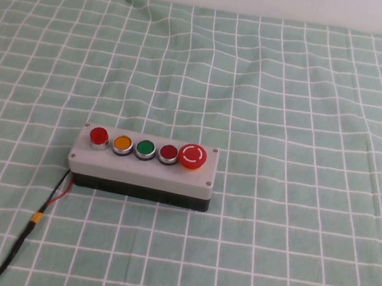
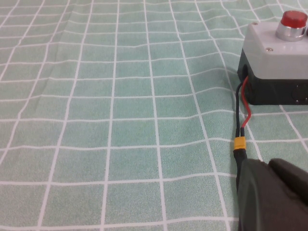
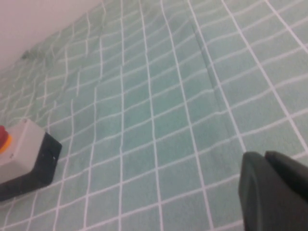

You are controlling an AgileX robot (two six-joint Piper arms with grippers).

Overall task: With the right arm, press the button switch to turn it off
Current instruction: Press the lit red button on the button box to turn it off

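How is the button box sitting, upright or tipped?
Upright: button box lies flat, buttons up. Left gripper by its cable; right gripper apart.

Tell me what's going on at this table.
A grey switch box with a row of five buttons sits on the green checked cloth, a cable trailing from its left end. Nothing is pressing it yet. The right claw hangs over bare cloth off to the box's right, well short of the buttons. The left claw hangs beside the cable, near the box's left end. Only a sliver of the left claw shows in the high view.
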